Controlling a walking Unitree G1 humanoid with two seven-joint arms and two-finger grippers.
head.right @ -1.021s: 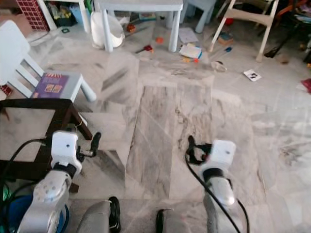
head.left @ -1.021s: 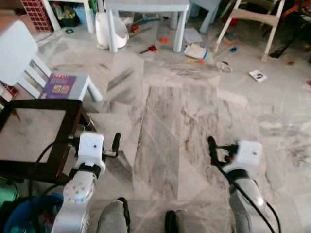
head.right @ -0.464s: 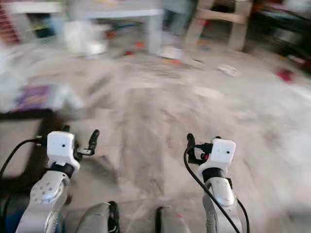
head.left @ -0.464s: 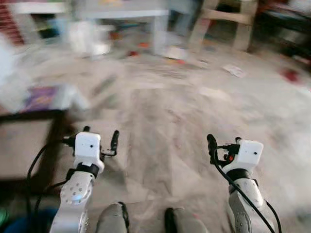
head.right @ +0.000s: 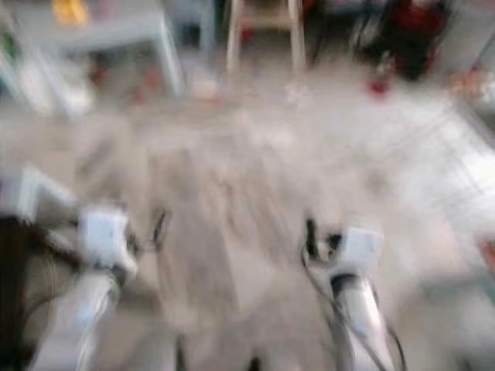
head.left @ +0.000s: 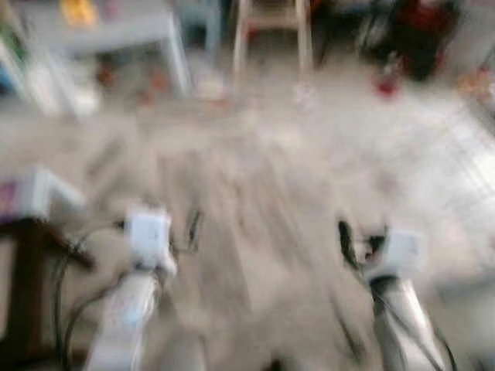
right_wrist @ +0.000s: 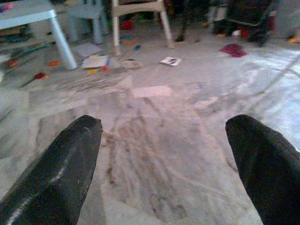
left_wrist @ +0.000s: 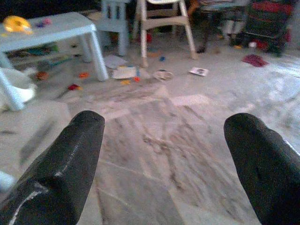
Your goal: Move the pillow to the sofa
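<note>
Before me is a wide marble floor (left_wrist: 154,154), pale grey with darker veins, and it takes most of what I see; my head views are strongly blurred, so I judge that I am walking or turning and not working with my arms. At the far side of the room stands a light grey table (left_wrist: 51,28) with a yellow thing on it, and beside it a pale wooden chair (left_wrist: 164,18) and a small blue-grey chair (left_wrist: 115,14). Under and around them lie many small things: papers (left_wrist: 123,71), a card (left_wrist: 199,71), a dark red cloth (left_wrist: 254,59) and some toys that are too small to name. Near my left side I see the edge of a dark wooden table (head.left: 31,255). I cannot find the pillow or the sofa anywhere, so I think the task is at its very beginning: I must first find the pillow, then pick it up, then carry it to the sofa. My left gripper (left_wrist: 164,154) is held low in front of me over the floor, its two fingers well apart with nothing between them. My right gripper (right_wrist: 164,154) is the same, fingers apart and carrying nothing, and it looks toward the same cluttered side of the room.
</note>
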